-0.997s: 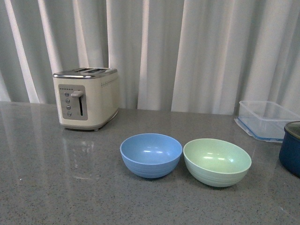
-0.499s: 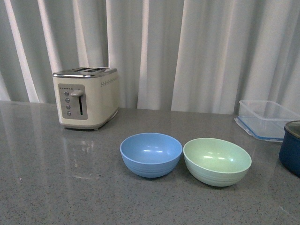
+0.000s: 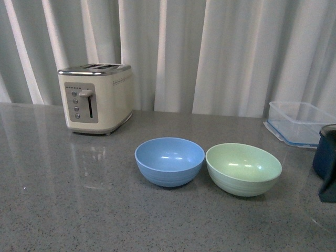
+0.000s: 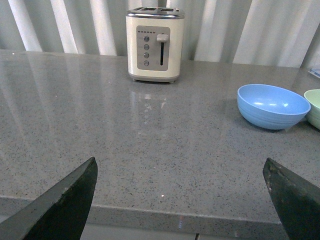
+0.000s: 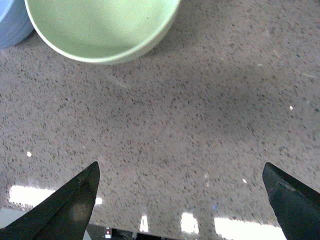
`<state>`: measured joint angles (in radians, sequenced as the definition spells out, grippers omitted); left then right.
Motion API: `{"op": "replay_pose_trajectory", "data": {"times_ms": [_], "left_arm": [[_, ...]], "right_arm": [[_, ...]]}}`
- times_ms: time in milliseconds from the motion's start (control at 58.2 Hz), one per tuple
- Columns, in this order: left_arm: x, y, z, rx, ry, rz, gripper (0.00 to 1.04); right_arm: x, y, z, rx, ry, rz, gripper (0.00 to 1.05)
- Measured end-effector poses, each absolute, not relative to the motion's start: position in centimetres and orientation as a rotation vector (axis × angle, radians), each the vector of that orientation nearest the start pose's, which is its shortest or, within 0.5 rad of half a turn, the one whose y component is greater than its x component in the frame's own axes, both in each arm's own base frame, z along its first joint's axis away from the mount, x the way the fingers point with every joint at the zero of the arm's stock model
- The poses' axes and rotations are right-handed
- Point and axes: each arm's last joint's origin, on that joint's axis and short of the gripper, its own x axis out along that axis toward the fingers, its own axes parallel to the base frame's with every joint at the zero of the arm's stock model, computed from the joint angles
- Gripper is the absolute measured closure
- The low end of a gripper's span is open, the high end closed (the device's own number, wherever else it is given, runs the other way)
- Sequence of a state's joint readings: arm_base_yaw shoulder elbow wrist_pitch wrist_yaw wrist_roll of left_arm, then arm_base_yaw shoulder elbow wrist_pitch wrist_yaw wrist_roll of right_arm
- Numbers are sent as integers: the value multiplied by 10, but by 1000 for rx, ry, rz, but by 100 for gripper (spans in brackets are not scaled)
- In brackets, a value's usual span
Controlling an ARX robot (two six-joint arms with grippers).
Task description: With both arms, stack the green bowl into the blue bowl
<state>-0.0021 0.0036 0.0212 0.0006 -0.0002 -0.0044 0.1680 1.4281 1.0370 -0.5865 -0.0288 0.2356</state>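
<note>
You get soft, even, cool-tinted light. Glossy tabletop [image 3: 63, 210] w/ white glare patches in right wrist view, toaster [image 3: 97, 100] reflection in front view. Faint shadow beside green bowl [image 5: 100, 25]. Pics slightly soft.

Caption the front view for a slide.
Blue bowl beside green bowl on the grey counter, toaster behind.

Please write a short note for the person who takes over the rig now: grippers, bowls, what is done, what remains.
Left gripper: open, empty, over the counter's near edge.
Right gripper: open, empty, over bare counter beside the green bowl.
Blue bowl and green bowl: side by side on the counter, upright, empty.
Done: no grasp, no stacking yet.
Left: lift the green bowl and set it into the blue bowl.
</note>
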Motion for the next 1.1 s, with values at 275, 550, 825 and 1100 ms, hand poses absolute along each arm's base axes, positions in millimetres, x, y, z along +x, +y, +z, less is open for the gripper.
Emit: {"op": "replay_pose_trajectory", "data": {"times_ms": [275, 550, 825, 1100], "left_arm": [[97, 0, 170, -4, -18, -2, 7], [97, 0, 170, -4, -18, -2, 7], [97, 0, 170, -4, -18, -2, 7], [97, 0, 170, -4, -18, -2, 7]], "right_arm": [[344, 63, 228, 177, 1038, 84, 10], [393, 69, 218, 183, 1042, 84, 10], [414, 61, 216, 195, 1037, 65, 10], [426, 49, 205, 187, 1051, 55, 10]]}}
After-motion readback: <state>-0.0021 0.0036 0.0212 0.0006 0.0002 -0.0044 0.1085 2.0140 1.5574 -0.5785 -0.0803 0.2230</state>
